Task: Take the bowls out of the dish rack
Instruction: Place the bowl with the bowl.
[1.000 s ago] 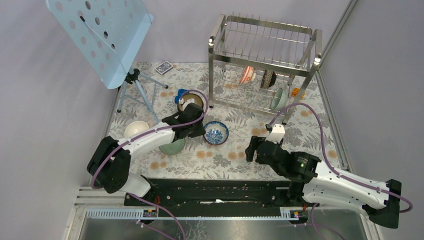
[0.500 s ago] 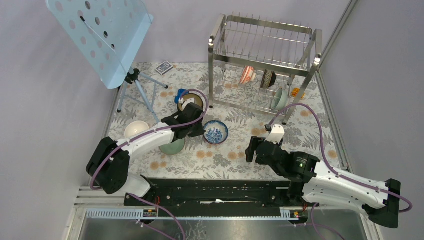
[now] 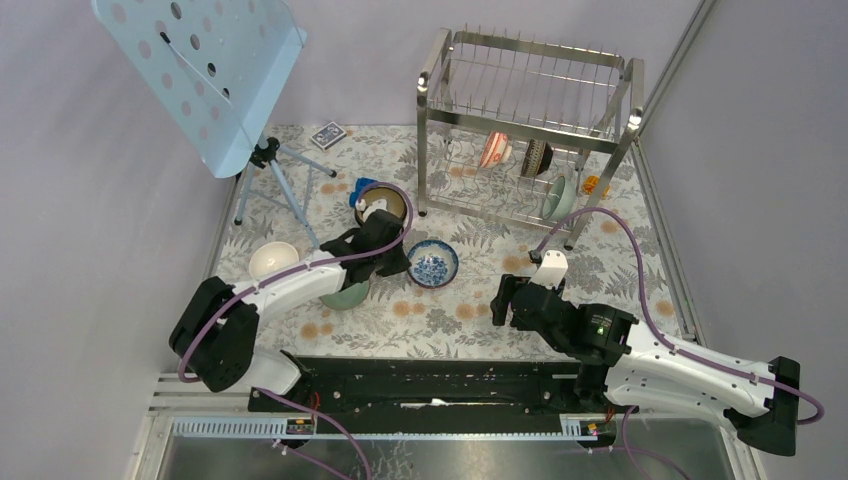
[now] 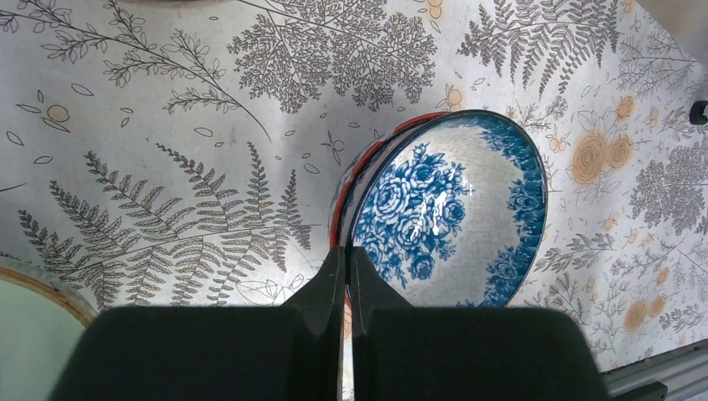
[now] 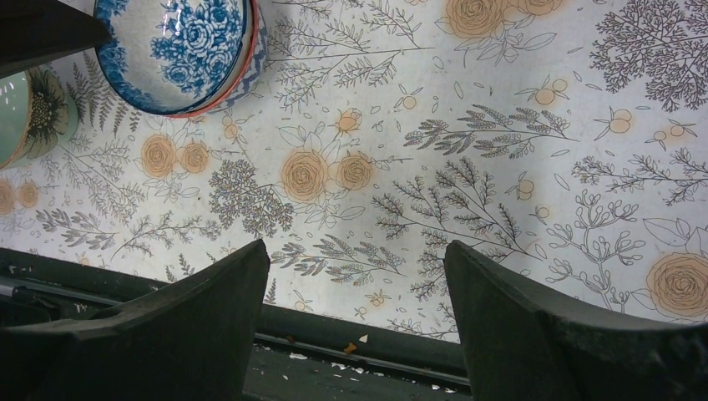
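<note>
Rack (image 3: 424,160): far right of table (image 3: 450,310), upright on its legs. I count 3 bowls on edge in the lower tier:
- orange-red bowl (image 3: 493,150), left;
- brown rack bowl (image 3: 537,157), just right of it;
- green rack bowl (image 3: 558,197), nearer and further right.

Bowls out on table, 4, all rim up:
- white bowl (image 3: 273,258), left side;
- green bowl (image 3: 345,293), near-right of the white one, partly under L arm;
- brown bowl (image 3: 385,205), tan inside, just left of rack's near-left leg;
- blue bowl (image 3: 432,265), centre, near side of rack. It shows a red edge on its outer side; I can't tell whether that is a second bowl under it.

L gripper (image 4: 346,249): fingers pinched almost together on the blue bowl's left rim, with the rim running between them in wrist view.

R gripper (image 5: 359,276): fingers spread wide, holding nothing, hovering over bare table right of the blue bowl and well apart from it.

Other: blue stand (image 3: 200,70), far left; card deck (image 3: 327,134), far, between stand and rack.
</note>
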Available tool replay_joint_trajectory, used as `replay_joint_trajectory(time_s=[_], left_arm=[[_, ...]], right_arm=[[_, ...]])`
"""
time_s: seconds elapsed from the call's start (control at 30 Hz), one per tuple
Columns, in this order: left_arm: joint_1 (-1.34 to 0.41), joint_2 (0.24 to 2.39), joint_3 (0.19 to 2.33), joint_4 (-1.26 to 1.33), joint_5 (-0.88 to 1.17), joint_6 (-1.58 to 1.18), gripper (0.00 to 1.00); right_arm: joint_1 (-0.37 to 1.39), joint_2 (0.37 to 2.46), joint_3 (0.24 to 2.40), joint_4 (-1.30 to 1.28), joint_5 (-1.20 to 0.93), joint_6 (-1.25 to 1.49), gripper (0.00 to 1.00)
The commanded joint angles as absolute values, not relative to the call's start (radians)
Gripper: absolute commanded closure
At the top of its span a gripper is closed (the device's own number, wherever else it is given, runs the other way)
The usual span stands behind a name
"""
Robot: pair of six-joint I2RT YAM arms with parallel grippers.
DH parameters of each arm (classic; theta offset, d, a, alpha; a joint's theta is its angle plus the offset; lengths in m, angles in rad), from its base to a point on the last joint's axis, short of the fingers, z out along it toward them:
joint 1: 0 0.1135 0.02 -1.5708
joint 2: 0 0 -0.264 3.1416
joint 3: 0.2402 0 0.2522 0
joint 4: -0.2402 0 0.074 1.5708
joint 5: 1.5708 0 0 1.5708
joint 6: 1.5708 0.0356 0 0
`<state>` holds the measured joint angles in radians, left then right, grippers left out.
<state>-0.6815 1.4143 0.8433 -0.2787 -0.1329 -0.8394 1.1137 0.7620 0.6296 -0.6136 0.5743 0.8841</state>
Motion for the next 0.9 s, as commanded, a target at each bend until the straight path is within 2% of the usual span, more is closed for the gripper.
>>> replay_joint_trajectory(time_s=[0.0, 0.53, 0.63, 0.73, 0.83, 0.87], left_arm=[[-0.68, 1.39, 0.825, -0.215, -0.11, -0.851, 1.0], [-0.68, 1.368, 0.822, -0.213, -0.097, -0.853, 0.98], [-0.679, 1.345, 0.831, -0.222, -0.095, -0.842, 0.76], [-0.68, 1.316, 0.838, -0.228, -0.088, -0.826, 0.49], [-0.68, 1.286, 0.842, -0.238, -0.081, -0.807, 0.34], [-0.679, 1.278, 0.843, -0.244, -0.077, -0.802, 0.32]], right_arm=[[1.112, 0.761, 0.627, -0.59, 0.581, 0.904, 0.16], [1.112, 0.768, 0.637, -0.594, 0.584, 0.902, 0.16], [1.112, 0.768, 0.647, -0.601, 0.589, 0.9, 0.16], [1.112, 0.766, 0.663, -0.614, 0.598, 0.893, 0.15], [1.112, 0.761, 0.68, -0.634, 0.615, 0.884, 0.15], [1.113, 0.762, 0.686, -0.64, 0.622, 0.881, 0.15]])
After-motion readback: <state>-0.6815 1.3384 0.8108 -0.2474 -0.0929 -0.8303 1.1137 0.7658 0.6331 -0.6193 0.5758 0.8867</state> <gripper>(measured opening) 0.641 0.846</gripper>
